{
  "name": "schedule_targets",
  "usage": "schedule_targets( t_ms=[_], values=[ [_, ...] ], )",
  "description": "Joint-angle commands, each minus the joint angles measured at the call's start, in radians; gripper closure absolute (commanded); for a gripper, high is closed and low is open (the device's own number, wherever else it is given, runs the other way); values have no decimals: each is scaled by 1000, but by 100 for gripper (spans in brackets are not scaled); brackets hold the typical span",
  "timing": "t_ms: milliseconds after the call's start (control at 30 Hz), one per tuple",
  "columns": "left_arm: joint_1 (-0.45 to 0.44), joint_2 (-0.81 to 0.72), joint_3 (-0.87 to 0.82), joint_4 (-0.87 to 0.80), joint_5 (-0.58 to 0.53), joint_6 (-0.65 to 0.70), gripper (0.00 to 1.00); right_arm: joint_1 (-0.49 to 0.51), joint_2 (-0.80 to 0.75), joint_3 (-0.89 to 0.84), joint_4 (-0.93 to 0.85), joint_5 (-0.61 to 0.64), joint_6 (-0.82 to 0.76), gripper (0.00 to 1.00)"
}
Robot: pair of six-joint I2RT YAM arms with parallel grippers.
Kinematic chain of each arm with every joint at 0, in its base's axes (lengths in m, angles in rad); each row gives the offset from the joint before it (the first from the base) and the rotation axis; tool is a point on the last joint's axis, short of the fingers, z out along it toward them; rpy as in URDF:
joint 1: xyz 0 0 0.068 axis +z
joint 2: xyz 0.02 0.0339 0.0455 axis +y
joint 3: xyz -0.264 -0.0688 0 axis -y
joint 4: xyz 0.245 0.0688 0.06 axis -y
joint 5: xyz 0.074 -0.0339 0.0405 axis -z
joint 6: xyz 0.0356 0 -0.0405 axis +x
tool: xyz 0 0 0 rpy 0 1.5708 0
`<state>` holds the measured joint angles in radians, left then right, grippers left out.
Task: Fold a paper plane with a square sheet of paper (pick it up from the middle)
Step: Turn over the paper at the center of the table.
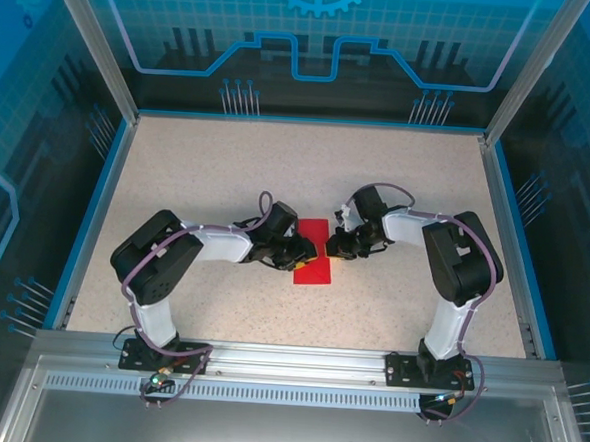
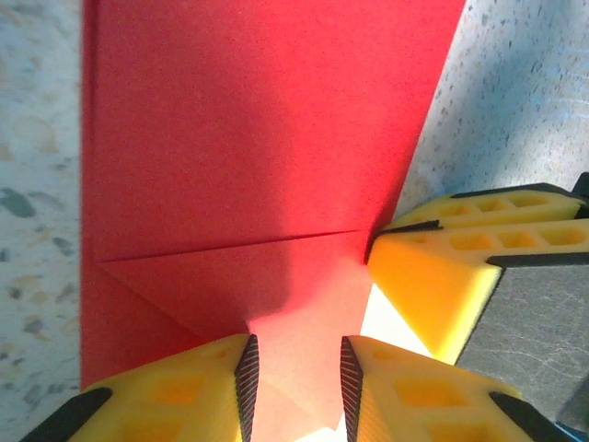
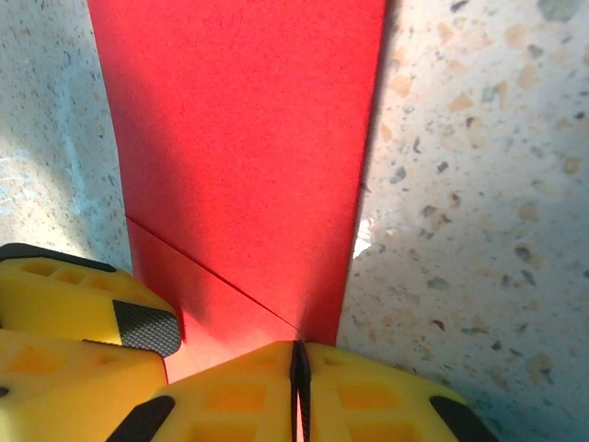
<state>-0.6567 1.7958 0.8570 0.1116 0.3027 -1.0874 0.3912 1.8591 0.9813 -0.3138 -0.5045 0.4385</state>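
The square sheet of paper (image 1: 313,269) is bright red and lies flat on the speckled table as a narrow rectangle, with a diagonal crease across its near part (image 2: 258,138) (image 3: 239,120). My left gripper (image 1: 306,250) comes at it from the left. Its jaws (image 2: 296,382) stand a little apart over the folded flap, open, with paper showing in the gap. My right gripper (image 1: 335,250) sits at the sheet's right edge, where the crease ends. It is shut (image 3: 299,368), its tips down on the paper's edge. Its yellow fingers (image 2: 433,276) also appear in the left wrist view.
The speckled table (image 1: 198,175) has a raised blue rim (image 1: 96,199) and dark, blue-patterned panels on three sides. A metal rail (image 1: 296,366) with both arm bases runs along the near edge. Open tabletop lies all round the sheet.
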Motion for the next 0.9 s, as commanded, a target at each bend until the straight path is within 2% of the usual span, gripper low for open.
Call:
schedule_targets(
  t_ms=[0, 167, 633, 867],
  values=[
    [-4, -44, -45, 25, -35, -63, 68, -19, -9, -36, -11, 19, 22, 88],
    [-5, -66, -75, 56, -51, -107, 67, -20, -14, -38, -4, 8, 34, 88],
    [-4, -18, -27, 85, -30, -109, 66, -20, -47, -62, -3, 0, 41, 88],
    [-4, -25, -34, 86, -25, -103, 67, -19, -159, -79, 31, -15, 57, 86]
  ],
)
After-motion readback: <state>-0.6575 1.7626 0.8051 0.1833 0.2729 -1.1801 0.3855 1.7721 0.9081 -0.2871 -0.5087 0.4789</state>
